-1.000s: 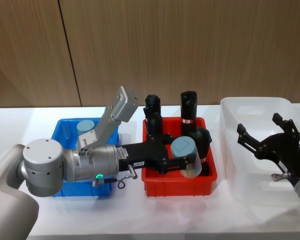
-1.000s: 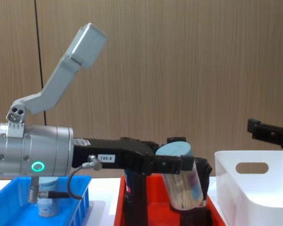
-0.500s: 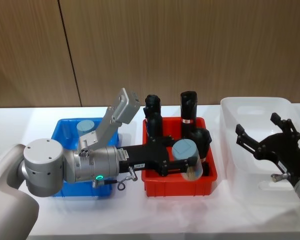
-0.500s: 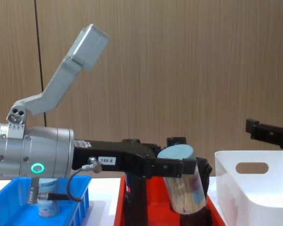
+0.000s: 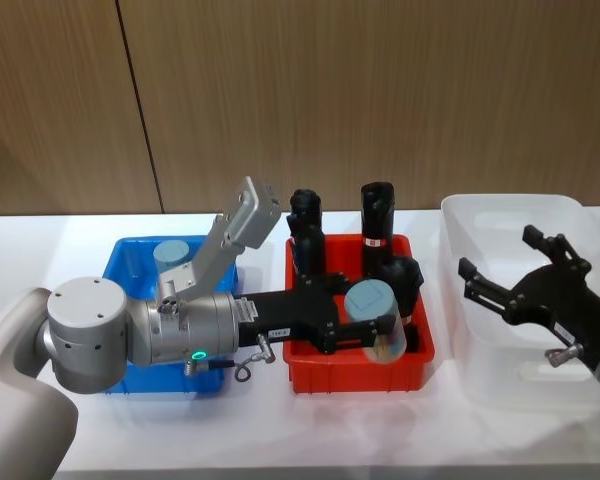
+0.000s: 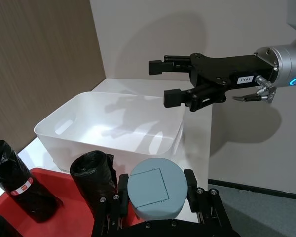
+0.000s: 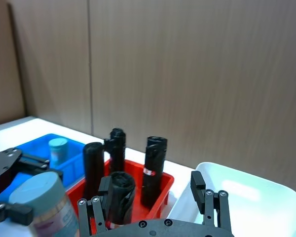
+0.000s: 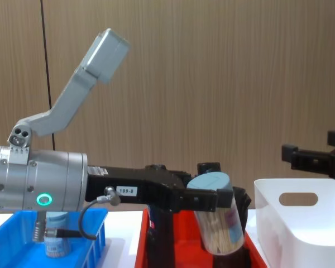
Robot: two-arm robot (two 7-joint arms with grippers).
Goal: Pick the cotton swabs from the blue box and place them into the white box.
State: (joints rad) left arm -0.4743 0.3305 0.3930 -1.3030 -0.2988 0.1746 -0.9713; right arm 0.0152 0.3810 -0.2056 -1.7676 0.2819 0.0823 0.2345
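left gripper [image 5: 365,322]: reaches across from the left side of the tabletop [image 5: 280,430], fingers clamped on the sides of a jar of cotton swabs [image 5: 368,297], just under its pale blue lid.
held jar: tilted, over the near right corner of the red crate [image 5: 360,375], its bottom low and close beside the black rolls [image 5: 377,215] (whether it touches one i cannot tell).
right gripper [image 5: 498,252]: hovers above the white box [image 5: 510,200] near the right edge of the tabletop, fingers spread wide apart, nothing between them, pointing toward the jar.
other jar [image 5: 172,255]: stands upright in the far part of the blue box [image 5: 120,268], about midway between its left and right edges.
risk: i think the smooth round jar can slip and fall into the red crate, because the grip is narrow and the jar leans. its bottom can also knock a roll when carried sideways. the two grippers can bump if they meet over the white box rim.
surface: plain white, smooth.
room: brown wood-panel wall [image 5: 380,100] behind.
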